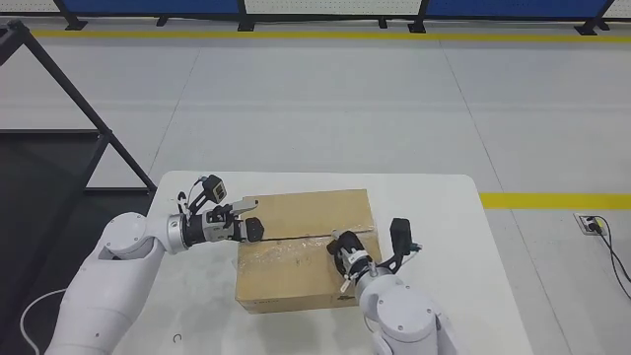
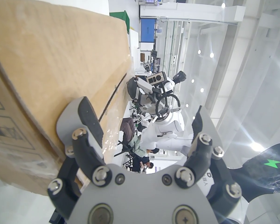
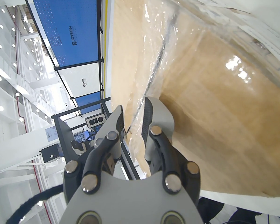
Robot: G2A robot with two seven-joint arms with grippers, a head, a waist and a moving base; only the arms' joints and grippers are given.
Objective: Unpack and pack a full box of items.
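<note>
Left gripper [image 2: 142,103]: spread wide, at the left end of the box's top seam [image 1: 306,229], one side over the cardboard. Right gripper [image 3: 134,104]: narrowly parted, gripping nothing, over the seam near its right end. Box [image 1: 296,276]: brown cardboard, flaps closed, mid-table [image 1: 444,217], upright. Its long axis and seam run side to side across the robot. Clear tape [image 3: 154,54]: wrinkled along the seam.

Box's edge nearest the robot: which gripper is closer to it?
Right. The right gripper sits over the box top, toward that near edge; the left gripper is farther back, at the box's left side.
</note>
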